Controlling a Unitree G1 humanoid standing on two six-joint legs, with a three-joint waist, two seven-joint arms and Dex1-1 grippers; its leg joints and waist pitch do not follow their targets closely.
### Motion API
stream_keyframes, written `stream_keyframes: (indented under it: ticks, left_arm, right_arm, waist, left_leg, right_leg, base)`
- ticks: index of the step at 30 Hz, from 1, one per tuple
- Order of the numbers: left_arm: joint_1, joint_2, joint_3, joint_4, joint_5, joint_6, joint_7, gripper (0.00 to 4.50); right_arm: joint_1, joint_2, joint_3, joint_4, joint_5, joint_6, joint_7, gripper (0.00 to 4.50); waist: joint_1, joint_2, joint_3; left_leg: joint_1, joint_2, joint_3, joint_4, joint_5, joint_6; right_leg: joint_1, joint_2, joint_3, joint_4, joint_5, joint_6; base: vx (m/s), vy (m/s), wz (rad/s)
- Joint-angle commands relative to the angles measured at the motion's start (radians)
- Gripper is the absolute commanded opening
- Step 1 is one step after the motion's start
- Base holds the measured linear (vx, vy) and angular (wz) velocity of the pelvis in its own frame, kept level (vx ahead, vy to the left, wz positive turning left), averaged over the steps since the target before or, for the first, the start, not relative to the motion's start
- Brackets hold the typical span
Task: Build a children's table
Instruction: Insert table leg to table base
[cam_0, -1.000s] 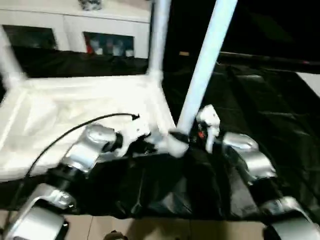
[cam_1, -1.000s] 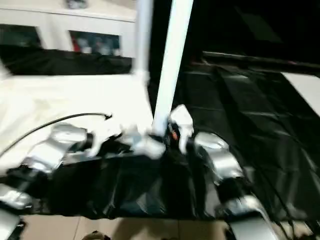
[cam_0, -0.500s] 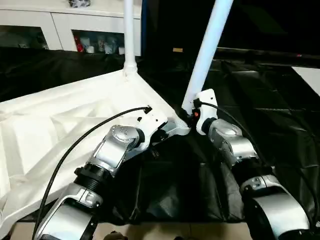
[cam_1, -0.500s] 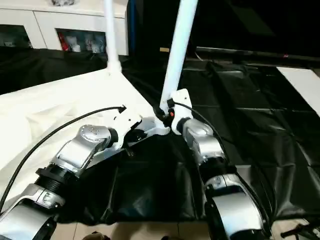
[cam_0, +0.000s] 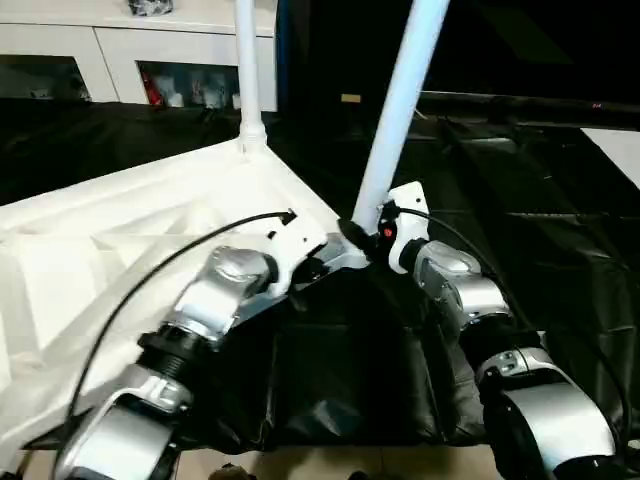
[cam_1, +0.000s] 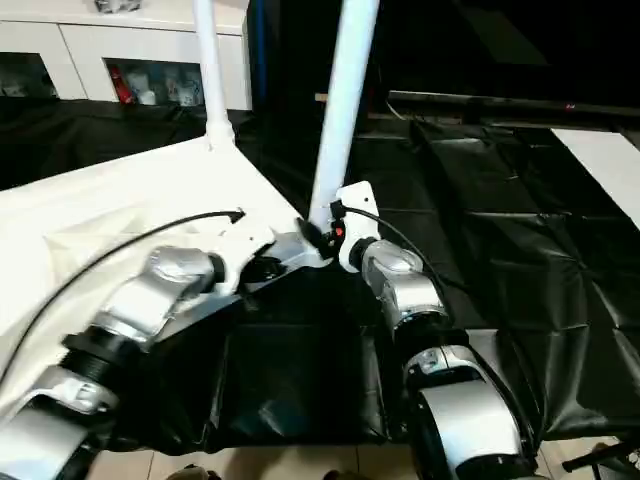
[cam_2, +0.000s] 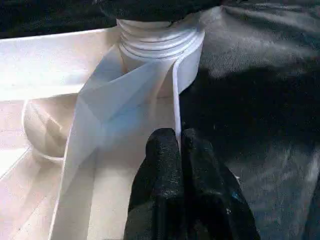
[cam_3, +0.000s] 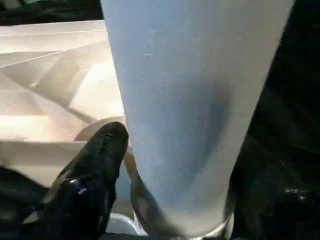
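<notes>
Your left gripper (cam_2: 179, 150) was pinched shut on the thin outer rim of the children's table (cam_0: 120, 240), right by the corner nearest your right arm. In the left wrist view the two black fingers (cam_2: 162, 170) sat pressed together with that white wall edge caught between their tips, just below the threaded corner socket (cam_2: 160, 42).

Your right gripper (cam_0: 362, 232) was down at the foot of the near leg (cam_0: 392, 110), the one standing in that same corner. From the right wrist view you only got one black finger (cam_3: 100, 165) sitting beside the base of the tube, touching or almost touching it, and the other finger was hidden behind the leg. So I couldn't tell if it was gripping the leg or just open around it.

The table itself lay upside down on the black-draped work surface (cam_0: 520, 200), ribbed underside up, with the near corner over the middle of the drape where both your silver forearms met. The near leg leaned a bit toward your right as it rose out of frame. A second leg (cam_0: 246, 70) stood upright in the far corner socket on the same side of the top.

Behind the work surface, along its far edge, there was a white cabinet (cam_0: 120, 50) with glass doors.
</notes>
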Motion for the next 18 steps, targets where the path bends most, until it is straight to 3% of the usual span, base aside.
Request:
stream_keyframes:
  ticks: [1, 8, 10, 13, 16, 18]
  left_arm:
    - [-0.032, 0.006, -0.013, -0.073, -0.020, -0.073, -0.047, 0.00]
    - [-0.011, 0.080, -0.022, -0.079, -0.077, -0.177, -0.245, 0.00]
    - [-0.005, 0.097, -0.028, -0.082, -0.092, -0.206, -0.297, 0.00]
    - [0.001, 0.124, -0.041, -0.072, -0.105, -0.250, -0.373, 0.00]
    - [0.007, 0.136, -0.046, -0.078, -0.122, -0.261, -0.424, 0.00]
    - [0.008, 0.138, -0.046, -0.078, -0.126, -0.264, -0.437, 0.00]
  right_arm:
    - [0.032, -0.008, 0.036, -0.026, 0.005, 0.027, 0.074, 3.56]
    - [0.124, -0.130, 0.109, -0.192, 0.002, 0.054, 0.345, 3.56]
    - [0.146, -0.162, 0.134, -0.230, 0.000, 0.062, 0.406, 3.56]
    - [0.177, -0.213, 0.174, -0.290, -0.009, 0.066, 0.489, 3.56]
    - [0.188, -0.231, 0.190, -0.315, -0.012, 0.068, 0.525, 3.56]
    - [0.193, -0.236, 0.193, -0.327, -0.012, 0.072, 0.536, 3.56]
  waist:
    - [0.005, 0.019, -0.079]
    - [0.020, 0.021, -0.083]
    - [0.032, 0.021, -0.082]
    - [0.042, 0.023, -0.082]
    - [0.052, 0.024, -0.080]
    - [0.053, 0.023, -0.079]
  left_leg:
    - [0.011, 0.031, -0.006, -0.062, -0.256, 0.009]
    - [0.009, 0.032, -0.002, -0.056, -0.204, 0.032]
    - [0.011, 0.032, 0.001, -0.054, -0.199, 0.039]
    - [0.011, 0.035, 0.001, -0.054, -0.212, 0.035]
    - [0.019, 0.037, 0.002, -0.055, -0.247, 0.019]
    - [0.015, 0.036, 0.001, -0.056, -0.259, 0.014]
  right_leg:
    - [0.054, -0.074, 0.054, -0.056, -0.234, -0.200]
    - [0.060, -0.072, 0.055, -0.043, -0.139, -0.227]
    - [0.058, -0.070, 0.054, -0.043, -0.131, -0.230]
    - [0.058, -0.072, 0.054, -0.043, -0.159, -0.224]
    - [0.051, -0.074, 0.055, -0.051, -0.212, -0.217]
    - [0.053, -0.075, 0.056, -0.051, -0.234, -0.211]
  base:
    - [0.000, 0.000, 0.00]
    - [0.000, 0.000, 0.00]
    - [0.000, 0.000, 0.00]
    - [0.000, 0.000, 0.00]
    - [0.000, 0.000, 0.00]
    - [0.000, 0.000, 0.00]
